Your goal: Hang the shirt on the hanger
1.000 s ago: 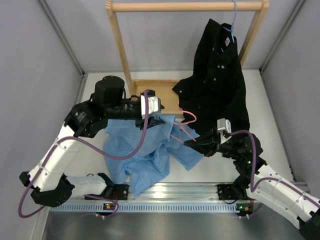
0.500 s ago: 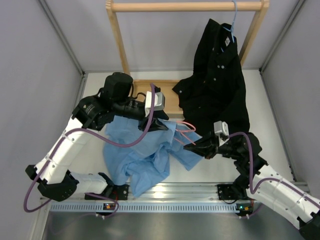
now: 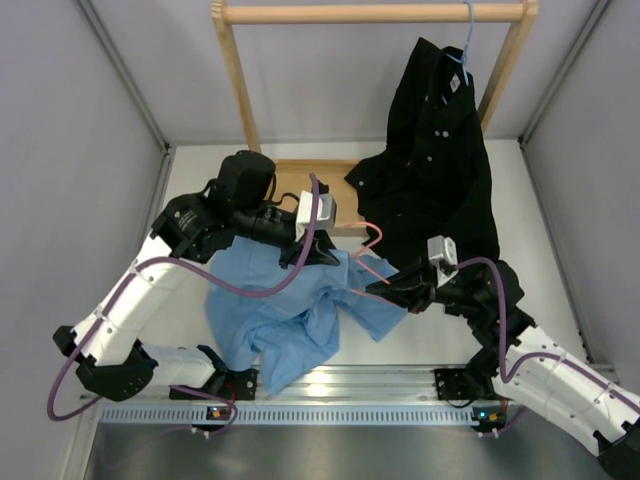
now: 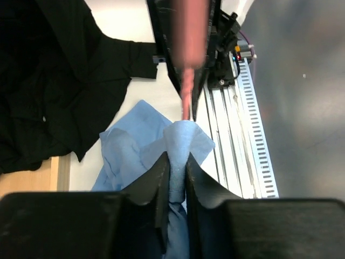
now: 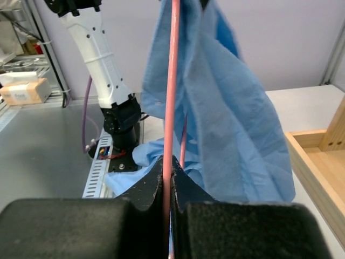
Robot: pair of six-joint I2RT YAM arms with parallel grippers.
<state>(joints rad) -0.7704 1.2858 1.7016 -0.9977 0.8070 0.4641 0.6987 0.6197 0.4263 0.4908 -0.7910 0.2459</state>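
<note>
**Both pincers clamped, shirt fold brought up to the hanger**

The left pincer (image 4: 177, 162) is pressed together on a bunched fold of the light blue shirt (image 3: 285, 315) and holds it raised. The rest of the cloth trails on the counter (image 3: 545, 200) below and behind it. Just ahead of its tips runs the pink wire hanger (image 5: 172, 81). The right pincer (image 5: 168, 164) pinches that wire tightly, with blue cloth draped just beside it. Beyond both hangs the black shirt (image 3: 440, 170). Since a second ago the left pincer has swung nearer the right one, carrying the fold closer to the hanger. The right pincer has hardly shifted.
</note>
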